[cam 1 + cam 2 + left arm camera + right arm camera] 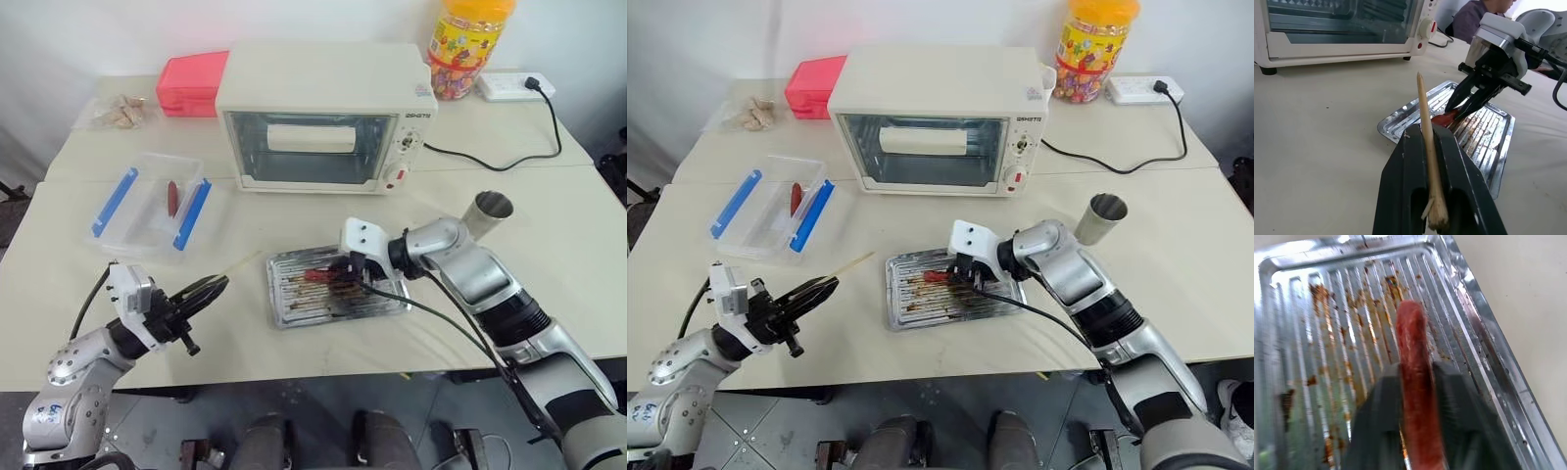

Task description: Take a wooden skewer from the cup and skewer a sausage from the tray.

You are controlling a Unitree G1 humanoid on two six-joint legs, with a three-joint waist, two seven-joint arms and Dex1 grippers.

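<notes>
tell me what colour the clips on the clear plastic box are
Blue: the clear plastic box has blue clips along both long sides, best seen in the left eye view.

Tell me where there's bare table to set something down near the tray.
Bare table lies between the tray and the near edge, and right of the tray below the cup. Also between the clear box and the tray, though the wooden skewer points into it. Over the tray it's crowded: the right gripper grips the sausage.
</notes>
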